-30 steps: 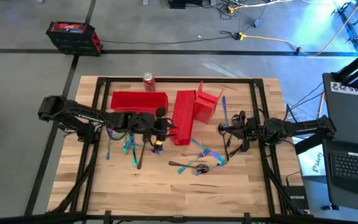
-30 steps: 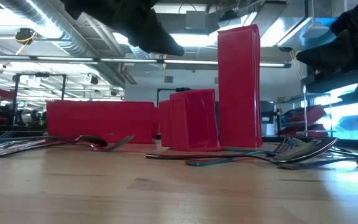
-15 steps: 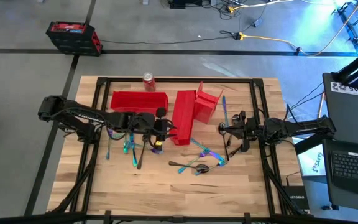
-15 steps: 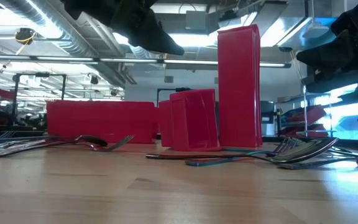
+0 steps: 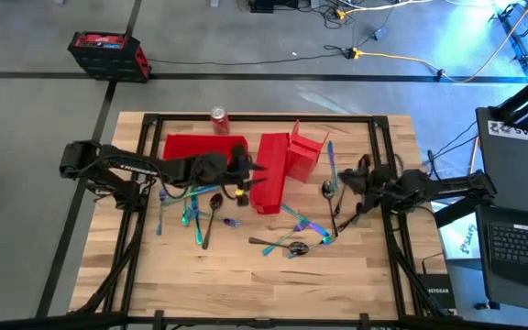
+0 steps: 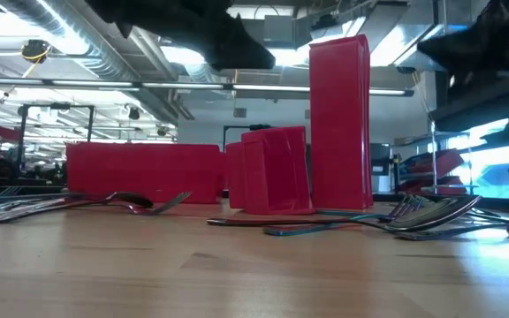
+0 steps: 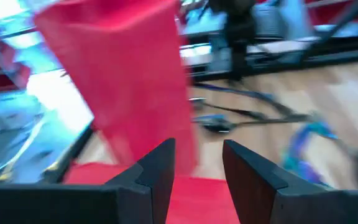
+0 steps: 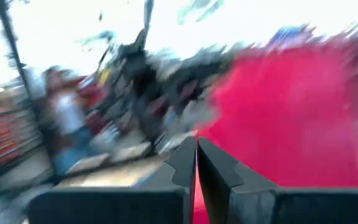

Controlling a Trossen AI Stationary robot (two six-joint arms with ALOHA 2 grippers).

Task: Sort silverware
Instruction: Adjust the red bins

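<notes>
The silverware lies loose on the wooden table: one bunch (image 5: pixel 189 209) at the left with a dark spoon (image 5: pixel 211 213), another bunch (image 5: pixel 296 234) near the middle, and single pieces (image 5: pixel 331 163) right of the bins. My left gripper (image 5: pixel 253 172) (image 7: pixel 197 149) hovers open above the table beside the long red bin (image 5: pixel 270 171), with nothing between its fingers. My right gripper (image 5: pixel 351 181) (image 8: pixel 196 146) is shut and empty, raised over the table's right part.
Three red bins stand at the far middle: one lying flat (image 5: pixel 204 147), the long one, and a tilted one (image 5: pixel 305 154). A red soda can (image 5: pixel 219 120) stands at the far edge. A black frame (image 5: pixel 379 156) runs around the table.
My left gripper has moved toward the far edge and the right, up to the long red bin, uncovering a dark spoon and a purple piece below. My right gripper has risen and tipped upward. No piece of silverware has moved.
</notes>
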